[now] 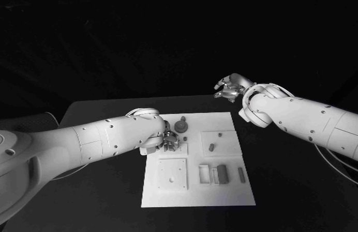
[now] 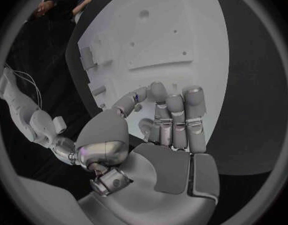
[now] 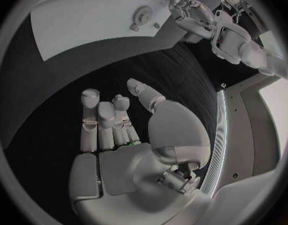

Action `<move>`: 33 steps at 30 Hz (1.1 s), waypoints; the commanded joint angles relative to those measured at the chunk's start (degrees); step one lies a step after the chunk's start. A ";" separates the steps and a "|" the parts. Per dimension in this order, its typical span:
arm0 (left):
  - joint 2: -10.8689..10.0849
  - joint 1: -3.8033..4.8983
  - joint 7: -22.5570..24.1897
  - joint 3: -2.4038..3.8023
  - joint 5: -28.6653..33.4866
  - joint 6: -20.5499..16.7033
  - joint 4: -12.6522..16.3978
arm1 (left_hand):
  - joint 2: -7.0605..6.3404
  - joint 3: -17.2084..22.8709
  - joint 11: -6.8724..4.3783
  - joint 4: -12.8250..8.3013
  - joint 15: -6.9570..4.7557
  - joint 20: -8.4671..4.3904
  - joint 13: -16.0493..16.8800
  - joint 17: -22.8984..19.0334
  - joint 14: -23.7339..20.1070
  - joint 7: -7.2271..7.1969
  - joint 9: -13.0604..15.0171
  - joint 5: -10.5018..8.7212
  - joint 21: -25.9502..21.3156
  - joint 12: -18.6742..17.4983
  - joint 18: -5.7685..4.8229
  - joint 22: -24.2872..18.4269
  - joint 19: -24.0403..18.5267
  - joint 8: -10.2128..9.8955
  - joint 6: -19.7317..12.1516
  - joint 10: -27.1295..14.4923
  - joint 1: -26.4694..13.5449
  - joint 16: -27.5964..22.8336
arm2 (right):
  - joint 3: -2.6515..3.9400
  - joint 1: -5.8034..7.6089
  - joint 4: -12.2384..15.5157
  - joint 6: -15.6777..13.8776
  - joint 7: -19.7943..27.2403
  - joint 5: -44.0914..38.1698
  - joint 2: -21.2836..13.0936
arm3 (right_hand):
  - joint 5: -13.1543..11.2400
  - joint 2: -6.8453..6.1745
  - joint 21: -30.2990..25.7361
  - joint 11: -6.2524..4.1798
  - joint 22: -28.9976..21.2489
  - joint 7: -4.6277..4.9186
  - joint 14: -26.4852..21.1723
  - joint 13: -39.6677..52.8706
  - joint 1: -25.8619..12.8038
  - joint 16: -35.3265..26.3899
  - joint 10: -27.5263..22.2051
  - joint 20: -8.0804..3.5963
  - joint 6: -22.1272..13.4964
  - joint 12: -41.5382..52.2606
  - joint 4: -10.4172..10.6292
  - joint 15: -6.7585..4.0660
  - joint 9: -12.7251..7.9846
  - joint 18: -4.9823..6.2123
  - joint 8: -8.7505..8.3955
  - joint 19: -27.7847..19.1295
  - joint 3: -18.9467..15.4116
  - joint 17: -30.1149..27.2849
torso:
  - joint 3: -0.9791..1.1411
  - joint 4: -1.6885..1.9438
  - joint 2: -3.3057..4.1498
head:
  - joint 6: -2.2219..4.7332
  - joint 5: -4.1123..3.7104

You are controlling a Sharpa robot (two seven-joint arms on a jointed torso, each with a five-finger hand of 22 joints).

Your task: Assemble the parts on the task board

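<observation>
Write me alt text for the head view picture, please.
The left hand reaches over the far left part of the white task board on a black table. The right hand hangs open beyond the board, over the table.

The table [image 1: 104, 110] is black with a matte top; its far edge and rounded far-left corner stand out faintly against the darker background behind it. A thin pale cable [image 1: 334, 159] hangs from the right arm. In the right wrist view the dark tabletop [image 3: 63, 90] spreads between the 2 pale surfaces.
</observation>
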 commanded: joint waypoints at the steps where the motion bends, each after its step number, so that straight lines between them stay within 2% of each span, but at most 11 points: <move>1: 0.20 -0.06 0.08 0.01 -0.07 0.29 0.15 | 0.32 4.26 -0.09 1.07 -0.73 -0.43 -0.12 -0.12 -0.28 -0.25 0.08 2.25 0.20 0.39 3.09 0.80 0.11 14.08 0.71 -0.23 0.23 0.29 | 0.02 0.02 0.03 0.81 0.08 -0.58 0.07 | -0.20 0.38 -0.37 -0.04 0.64 0.76 -0.34 -0.05 0.33 -0.22 -0.41 0.10 0.48 0.36 0.06 0.01 -0.10 3.59 0.04 -0.27 -0.33 -0.06 | 0.00 -0.02 0.02 | 0.01 -0.03; 13: 0.27 -0.06 0.14 0.01 -0.07 0.29 0.04 | -0.30 4.00 -0.16 1.92 -0.80 -0.50 -0.44 -0.63 -0.33 -0.32 0.02 1.50 0.26 0.79 3.08 0.80 0.20 14.35 0.73 -0.23 0.17 0.76 | 0.02 0.02 0.07 1.01 0.05 -0.59 0.08 | -0.22 0.37 -0.38 -0.03 0.65 0.77 -0.36 -0.07 0.31 -0.22 -0.43 0.12 0.47 0.38 0.07 0.01 -0.11 3.59 0.04 -0.28 -0.39 -0.07 | 0.03 -0.02 0.01 | -0.06 -0.12; 14: 0.26 -0.06 0.14 0.01 -0.07 0.25 0.04 | -0.41 3.96 -0.18 2.16 -0.83 -0.53 -0.56 -0.82 -0.38 -0.34 0.01 0.67 0.26 0.92 3.09 0.81 0.19 14.42 0.70 -0.27 0.25 0.90 | 0.02 0.02 0.09 1.01 0.04 -0.59 0.05 | -0.22 0.37 -0.38 -0.03 0.65 0.77 -0.36 -0.07 0.31 -0.22 -0.43 0.12 0.47 0.39 0.07 0.01 -0.11 3.59 0.04 -0.28 -0.39 -0.07 | 0.03 -0.02 0.00 | -0.05 -0.12; 15: 0.26 -0.06 0.12 0.01 -0.07 0.24 0.03 | -0.40 3.91 -0.20 2.23 -0.87 -0.58 -0.68 -1.01 -0.44 -0.37 -0.01 -2.24 0.28 1.05 3.12 0.82 0.17 14.50 0.64 -0.33 0.46 1.07 | 0.02 0.02 0.12 1.01 0.04 -0.59 0.03 | -0.23 0.36 -0.38 -0.03 0.65 0.77 -0.36 -0.07 0.30 -0.21 -0.43 0.12 0.47 0.39 0.07 0.01 -0.11 3.58 0.04 -0.28 -0.40 -0.07 | 0.02 -0.02 0.00 | -0.05 -0.12; 23: 0.38 -0.06 0.11 0.01 -0.03 0.09 -0.02 | -1.38 3.68 -0.22 3.19 -0.89 -0.59 -1.05 -1.57 -0.56 -0.38 -0.09 -3.50 0.30 1.40 3.06 0.82 0.14 14.68 0.62 -0.42 0.27 1.48 | 0.02 0.02 0.23 1.05 0.03 -0.59 0.02 | -0.25 0.35 -0.39 -0.02 0.65 0.78 -0.37 -0.09 0.26 -0.21 -0.44 0.14 0.45 0.40 0.09 0.02 -0.12 3.58 0.03 -0.28 -0.44 -0.08 | 0.03 -0.01 0.01 | -0.04 -0.12; 24: 0.40 -0.06 0.10 0.01 -0.03 0.15 -0.02 | -1.74 3.57 -0.23 3.49 -0.91 -0.61 -1.16 -1.74 -0.57 -0.39 -0.11 -4.08 0.31 1.50 3.07 0.82 0.15 14.74 0.62 -0.44 0.25 1.61 | 0.02 0.02 0.25 1.06 0.03 -0.59 0.01 | -0.25 0.35 -0.39 -0.02 0.65 0.78 -0.37 -0.09 0.25 -0.21 -0.44 0.14 0.45 0.40 0.09 0.02 -0.12 3.58 0.03 -0.28 -0.45 -0.08 | 0.03 -0.01 0.01 | -0.05 -0.11; 26: 0.41 -0.06 0.10 0.01 -0.03 0.28 -0.02 | -2.41 3.37 -0.27 4.14 -0.95 -0.65 -1.39 -2.09 -0.64 -0.42 -0.18 -6.44 0.30 1.70 3.08 0.80 0.13 14.82 0.59 -0.49 0.25 1.83 | 0.02 0.02 0.28 1.10 0.03 -0.59 0.01 | -0.25 0.34 -0.39 -0.02 0.65 0.78 -0.37 -0.09 0.25 -0.21 -0.45 0.14 0.45 0.40 0.09 0.02 -0.12 3.59 0.03 -0.28 -0.45 -0.08 | 0.03 -0.01 0.01 | -0.06 -0.09; 27: 0.41 -0.06 0.09 0.01 -0.03 0.36 -0.02 | -2.72 3.27 -0.27 4.41 -0.96 -0.66 -1.47 -2.21 -0.65 -0.42 -0.20 -6.80 0.31 1.77 3.08 0.81 0.15 14.85 0.59 -0.50 0.18 1.90 | 0.02 0.02 0.28 1.11 0.03 -0.59 0.01 | -0.26 0.34 -0.39 -0.02 0.65 0.78 -0.37 -0.09 0.24 -0.21 -0.45 0.14 0.44 0.40 0.09 0.02 -0.12 3.59 0.03 -0.28 -0.46 -0.08 | 0.03 -0.01 0.01 | -0.06 -0.09; 29: 0.42 -0.06 0.09 0.01 -0.03 0.69 -0.04 | -3.05 3.06 -0.27 4.63 -0.96 -0.66 -1.54 -2.31 -0.67 -0.42 -0.22 -7.00 0.33 1.83 3.06 0.82 0.16 14.87 0.58 -0.52 0.05 1.99 | 0.02 0.02 0.28 1.14 0.03 -0.59 0.00 | -0.26 0.33 -0.39 -0.01 0.65 0.78 -0.37 -0.10 0.23 -0.21 -0.45 0.14 0.44 0.40 0.09 0.02 -0.13 3.59 0.03 -0.28 -0.47 -0.08 | 0.02 -0.02 0.00 | -0.10 -0.07; 31: 0.42 -0.06 0.09 0.01 -0.04 0.77 -0.04 | -1.21 -1.45 -0.21 2.72 -0.90 -0.69 -1.76 -2.71 -0.92 -0.33 -0.14 -2.38 0.63 2.23 3.06 1.00 0.03 15.17 0.32 -0.73 -1.34 2.48 | 0.02 0.02 0.28 1.16 0.03 -0.59 0.01 | -0.27 0.32 -0.39 -0.01 0.65 0.78 -0.38 -0.10 0.22 -0.21 -0.45 0.15 0.44 0.41 0.10 0.03 -0.13 3.59 0.03 -0.28 -0.48 -0.08 | 0.01 -0.01 0.01 | -0.12 -0.06; 33: 0.42 -0.06 0.08 0.01 -0.04 0.81 -0.03 | -1.26 -2.25 -0.24 2.40 -0.94 -0.69 -1.89 -2.90 -0.98 -0.36 -0.18 -2.37 0.57 2.30 3.08 0.94 -0.10 15.18 0.28 -0.80 -1.39 2.57 | 0.02 0.02 0.29 1.17 0.03 -0.59 0.00 | -0.28 0.33 -0.39 -0.01 0.65 0.78 -0.38 -0.10 0.21 -0.21 -0.45 0.15 0.44 0.41 0.10 0.03 -0.13 3.59 0.03 -0.28 -0.48 -0.08 | 0.01 -0.01 0.01 | -0.18 -0.06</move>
